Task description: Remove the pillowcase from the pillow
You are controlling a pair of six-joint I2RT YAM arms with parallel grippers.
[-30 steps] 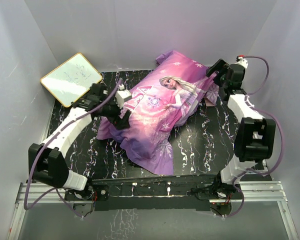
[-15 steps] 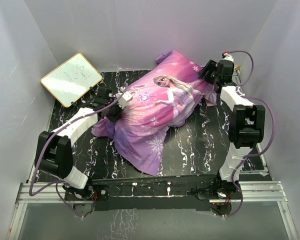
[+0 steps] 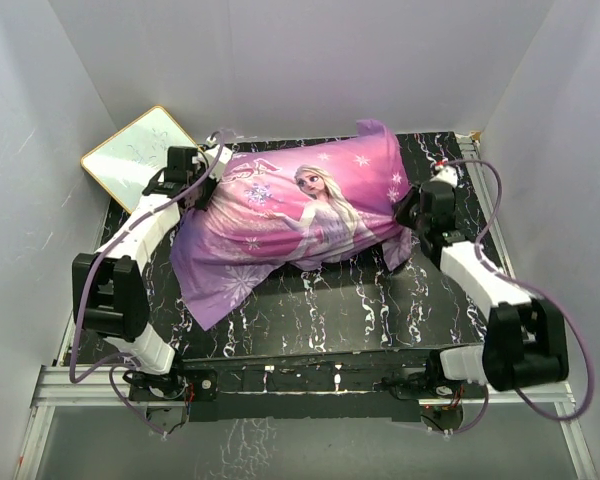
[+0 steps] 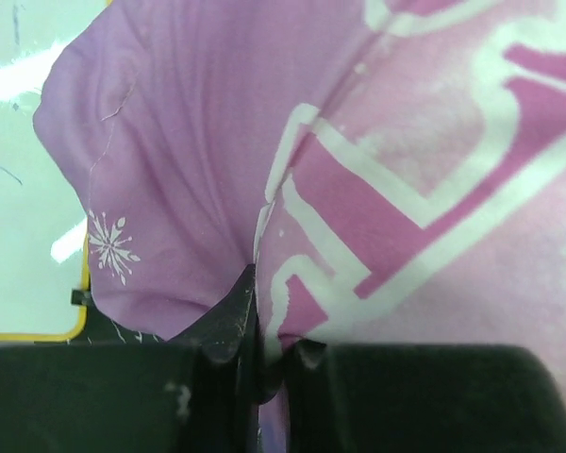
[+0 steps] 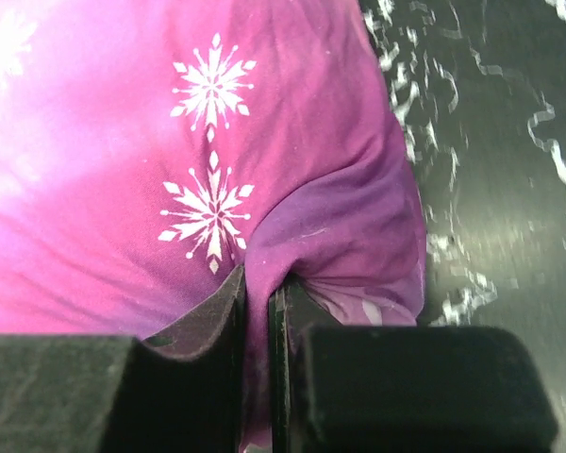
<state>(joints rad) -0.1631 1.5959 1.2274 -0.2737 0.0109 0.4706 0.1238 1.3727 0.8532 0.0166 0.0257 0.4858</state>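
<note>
The purple-pink pillowcase (image 3: 300, 215) with its princess print lies stretched across the middle of the black marbled table, bulging over the pillow, which is hidden inside. My left gripper (image 3: 202, 190) is shut on a fold of the pillowcase (image 4: 170, 189) at its left end, near the lettering. At the right end my right gripper (image 3: 408, 212) is shut on a pinch of the snowflake-printed pillowcase (image 5: 208, 170). In both wrist views a thin fold of fabric runs down between the closed jaws.
A yellow-framed whiteboard (image 3: 135, 155) leans at the back left, just behind the left arm. White walls close in on three sides. The table's black surface (image 3: 360, 300) shows in front of the pillowcase.
Both grippers have closed on the pillowcase. The left arm moved back toward the whiteboard and the right arm came forward, turning the pillowcase and stretching it across the table.
</note>
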